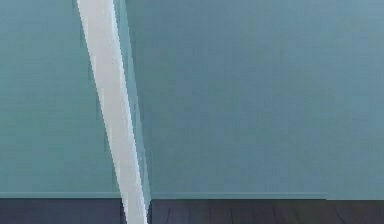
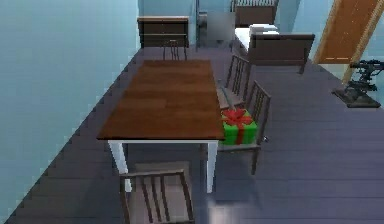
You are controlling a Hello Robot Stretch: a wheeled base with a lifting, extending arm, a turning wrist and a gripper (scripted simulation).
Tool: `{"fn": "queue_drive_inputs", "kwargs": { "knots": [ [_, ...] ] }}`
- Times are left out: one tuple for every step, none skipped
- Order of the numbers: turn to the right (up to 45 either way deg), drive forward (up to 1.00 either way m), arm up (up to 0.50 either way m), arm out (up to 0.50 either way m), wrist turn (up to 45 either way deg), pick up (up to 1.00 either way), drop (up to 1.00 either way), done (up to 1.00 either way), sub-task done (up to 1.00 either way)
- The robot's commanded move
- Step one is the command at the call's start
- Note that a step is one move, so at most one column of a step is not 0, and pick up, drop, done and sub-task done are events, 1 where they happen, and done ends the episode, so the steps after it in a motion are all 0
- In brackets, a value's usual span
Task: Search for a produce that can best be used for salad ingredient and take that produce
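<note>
A long brown wooden table with white legs stands in the middle of the arm side view. On the seat of a chair at its right side rests a green gift box with a red ribbon. A teal wall stands close ahead in the forward view, with a white upright edge running down it to the dark floor.
More wooden chairs stand at the table's near end, right side and far end. Farther back are a dark dresser and a bed. An orange door and a dark stand-like device are at the right.
</note>
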Motion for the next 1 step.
{"fn": "queue_drive_inputs", "kwargs": {
  "knots": [
    [0.0, 0.3, 0.0, 0.0, 0.0, 0.0, 0.0, 0.0, 0.0]
  ]
}}
